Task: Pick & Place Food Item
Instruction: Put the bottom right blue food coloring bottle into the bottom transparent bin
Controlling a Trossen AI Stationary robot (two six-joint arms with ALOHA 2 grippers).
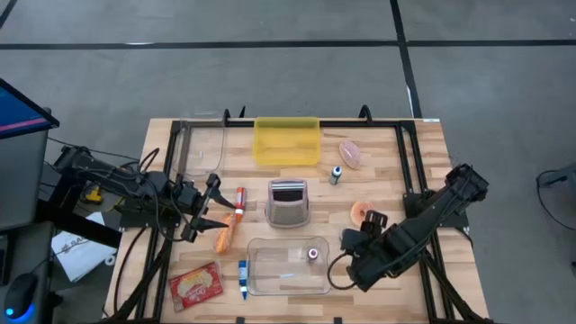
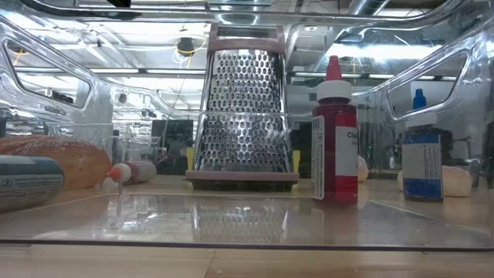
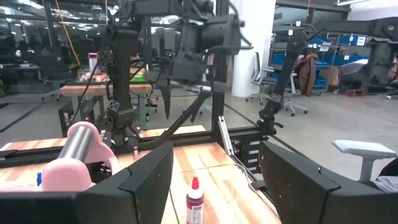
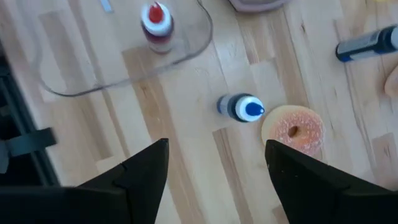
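At the far left of the counter (image 1: 396,288), the left end effector (image 1: 214,205) hangs level near the edge, pointing toward the middle. Its fingers (image 3: 146,180) stand apart with nothing between them. Below it, near the front corner, lies a red packet (image 1: 195,285). Just ahead of its fingers are a red-capped tube (image 1: 239,200) and a loaf of bread (image 1: 225,236), with a blue marker (image 1: 243,279) lying nearer the front edge.

In the middle, a yellow bin (image 1: 287,141) sits at the back edge, and a metal grater (image 1: 288,202) stands in front of it. A clear container (image 1: 270,274) lies at the front, and a small red bottle (image 1: 312,255) stands upright inside it.

To the right of the grater stands a blue-capped bottle (image 1: 336,174), with a pink item (image 1: 351,153) behind it. The donut (image 1: 363,213) lies flat on the bare wood, near that bottle and apart from the container.

The right end effector (image 1: 353,241) is above the counter, close beside the donut and pointing steeply down. Its fingers (image 4: 140,171) are spread and empty, and the donut (image 4: 295,130) shows just off one fingertip, untouched.
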